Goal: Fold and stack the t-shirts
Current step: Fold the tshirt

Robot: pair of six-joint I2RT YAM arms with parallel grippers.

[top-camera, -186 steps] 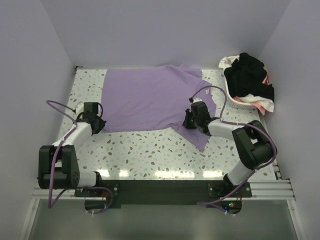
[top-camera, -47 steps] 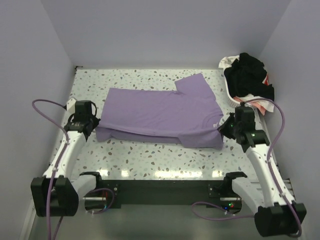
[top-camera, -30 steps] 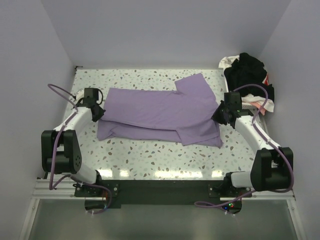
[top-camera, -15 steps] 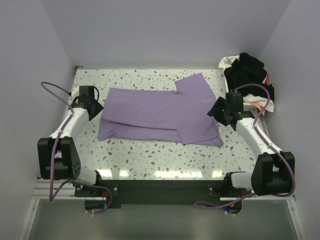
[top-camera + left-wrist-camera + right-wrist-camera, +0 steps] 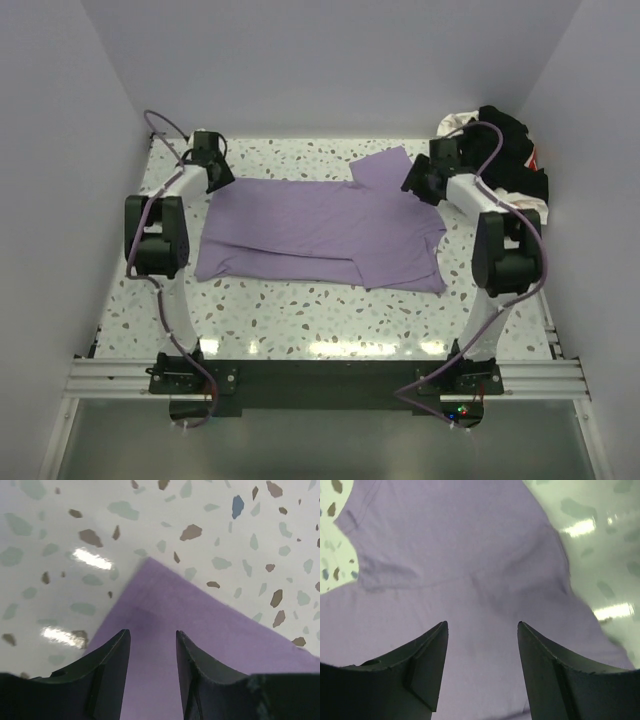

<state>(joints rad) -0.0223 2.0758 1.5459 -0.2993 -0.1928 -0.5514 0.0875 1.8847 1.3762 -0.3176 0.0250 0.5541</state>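
Top view, near to far: left arm base (image 5: 178, 372) and right arm base (image 5: 468, 375) sat at the bottom edge, 2 in all; both arms reached across the speckled table (image 5: 300, 310) to its far side.

1 lilac t-shirt (image 5: 320, 225) lay flat mid-frame, folded lengthwise; its near strip showed a second layer. 1 sleeve (image 5: 385, 168) stuck out toward the top, right of centre.

The left gripper (image 5: 218, 175) was at upper left, over the shirt's far left corner. The right gripper (image 5: 412, 182) was at upper right of centre, just beside the sleeve, over the shirt's far right part.

Left wrist view: the left gripper (image 5: 152, 635) showed 2 fingers apart with nothing between them. The corner of the lilac t-shirt (image 5: 210, 645) sat under them, bare table (image 5: 75, 530) beyond; couldn't tell whether they touched the cloth.

Right wrist view: the right gripper (image 5: 482, 625) showed 2 fingers spread wider with nothing pinched. The lilac t-shirt (image 5: 460, 555) filled most of the frame, with table showing at both upper corners.

Far upper right of the top view: 1 heap of other shirts (image 5: 505, 145), in 3 colours. Black was on top, white at the left edge, pink-red at the right; the number of garments in it couldn't be told.
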